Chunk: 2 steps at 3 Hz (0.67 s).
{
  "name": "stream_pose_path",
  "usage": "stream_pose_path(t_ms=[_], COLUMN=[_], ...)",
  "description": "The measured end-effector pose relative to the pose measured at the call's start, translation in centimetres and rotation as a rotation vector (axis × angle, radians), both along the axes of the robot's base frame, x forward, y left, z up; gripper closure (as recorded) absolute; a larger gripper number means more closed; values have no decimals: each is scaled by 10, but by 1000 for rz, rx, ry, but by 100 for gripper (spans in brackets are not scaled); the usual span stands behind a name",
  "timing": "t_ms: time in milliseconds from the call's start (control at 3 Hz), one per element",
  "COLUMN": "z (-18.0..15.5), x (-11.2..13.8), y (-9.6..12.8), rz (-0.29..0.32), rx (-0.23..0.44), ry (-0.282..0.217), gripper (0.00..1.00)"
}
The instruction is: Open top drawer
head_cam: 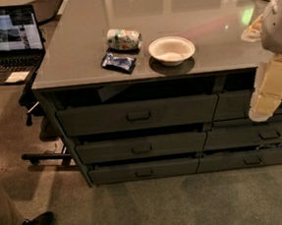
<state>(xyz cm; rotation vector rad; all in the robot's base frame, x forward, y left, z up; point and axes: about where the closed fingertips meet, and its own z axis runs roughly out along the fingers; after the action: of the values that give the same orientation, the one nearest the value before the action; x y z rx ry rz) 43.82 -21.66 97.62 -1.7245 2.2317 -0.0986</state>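
Top drawer (137, 116) sits near centre frame, the tallest front in the left stack, its loop pull (139, 116) dead middle. At 3 o'clock from it, the gripper (262, 111) hangs before the neighbouring stack, well apart from that pull; it's open. At 12 o'clock, on the countertop (77, 56): white bowl (171, 50), can (123, 39), blue packet (119, 62). Laptop (9, 39) at 10 o'clock.

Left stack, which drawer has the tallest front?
The top drawer, just under the countertop; both below are shorter and narrower. Hand hangs by the right stack.
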Motion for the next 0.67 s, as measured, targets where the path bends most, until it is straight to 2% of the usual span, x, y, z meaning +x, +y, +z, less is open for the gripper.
stream_pose_path(t_ms=[667], z=[-1], x=[0], y=[1], rz=[-13], rx=[3], ry=[-1], gripper=[0])
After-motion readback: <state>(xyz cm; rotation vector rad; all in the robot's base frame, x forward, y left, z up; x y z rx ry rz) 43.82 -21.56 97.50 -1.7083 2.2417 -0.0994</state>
